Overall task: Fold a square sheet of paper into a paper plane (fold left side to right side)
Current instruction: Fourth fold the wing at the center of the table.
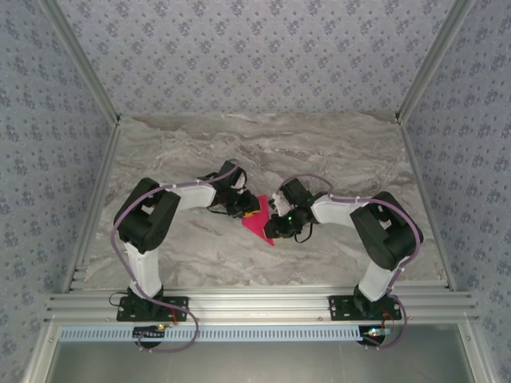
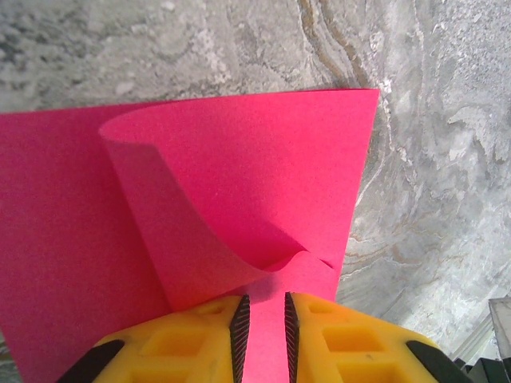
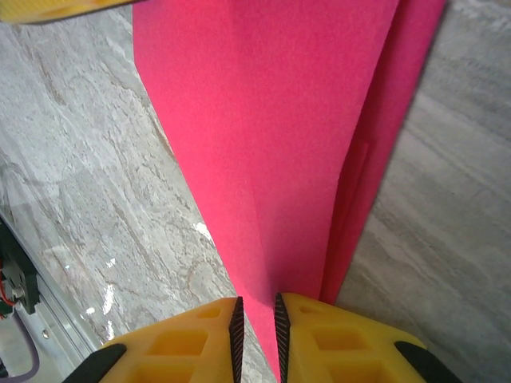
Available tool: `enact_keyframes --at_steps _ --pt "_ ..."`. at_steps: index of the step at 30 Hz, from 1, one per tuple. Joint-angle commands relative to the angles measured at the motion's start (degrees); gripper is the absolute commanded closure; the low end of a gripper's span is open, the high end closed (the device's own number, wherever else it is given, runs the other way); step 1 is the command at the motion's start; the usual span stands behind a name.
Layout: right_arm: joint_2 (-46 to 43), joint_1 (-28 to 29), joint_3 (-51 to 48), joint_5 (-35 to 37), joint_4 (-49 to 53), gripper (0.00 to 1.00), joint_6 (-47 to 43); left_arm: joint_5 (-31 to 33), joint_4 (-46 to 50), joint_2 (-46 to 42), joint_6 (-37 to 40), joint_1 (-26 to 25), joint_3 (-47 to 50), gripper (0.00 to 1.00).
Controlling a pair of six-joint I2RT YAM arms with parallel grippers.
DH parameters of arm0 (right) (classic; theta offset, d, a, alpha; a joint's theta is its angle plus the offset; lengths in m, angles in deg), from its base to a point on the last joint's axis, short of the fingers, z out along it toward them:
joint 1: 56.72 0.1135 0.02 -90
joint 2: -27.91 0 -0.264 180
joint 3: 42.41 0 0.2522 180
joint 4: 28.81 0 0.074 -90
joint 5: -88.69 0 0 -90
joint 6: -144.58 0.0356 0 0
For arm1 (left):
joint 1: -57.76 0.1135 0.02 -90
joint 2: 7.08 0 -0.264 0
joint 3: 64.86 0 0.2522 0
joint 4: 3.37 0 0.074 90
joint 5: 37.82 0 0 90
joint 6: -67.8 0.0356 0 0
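The square sheet of paper (image 1: 259, 221) is bright pink and sits near the middle of the gray tabletop (image 1: 239, 144), between the two arms. From above it looks like a small folded shape with its point toward 5 o'clock. It is not a plane yet.

The left claw (image 2: 264, 315) meets the paper from about 10 o'clock in the top view. Its yellow fingers are close together, and pink paper runs into the thin gap, so it looks like it is pinching the sheet. Just past the fingers, a curled flap (image 2: 184, 207) bends up and over, from 6 o'clock toward 10 o'clock in that claw's own camera. The bend is soft and round, not a sharp line. That is likely why the claw holds on: to carry this side across.

The right claw (image 3: 255, 319) meets the paper from about 3 o'clock. Its fingers are narrow too, and the thin end of the paper goes right between them. It seems to pinch that end so the sheet cannot slide or spin.

The paper is thin and floppy, so a hard pull could tear or crumple it. The fold looks about half made; the flap needs pressing flat.
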Motion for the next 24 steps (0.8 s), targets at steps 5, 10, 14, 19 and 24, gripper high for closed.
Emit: enact_keyframes --at_steps 5,10,14,19,24 --pt "0.9 1.6 -1.3 1.1 7.6 0.8 -0.9 3.4 6.2 2.2 1.1 -0.2 1.3 0.77" --pt "0.4 2.0 -1.9 3.3 10.1 0.81 -1.1 3.5 6.2 2.2 1.1 -0.2 1.3 0.77" --pt "-0.8 2.0 -2.7 4.9 10.3 0.8 -0.8 3.5 6.1 2.1 1.0 -0.1 1.3 0.77" --pt "-4.0 1.9 -1.4 4.6 10.7 0.8 -1.0 3.4 6.1 2.0 1.0 -0.1 1.3 0.77" --pt "-8.9 1.9 0.1 2.4 9.7 0.8 -0.2 3.4 6.1 1.9 1.0 -0.2 1.3 0.77"
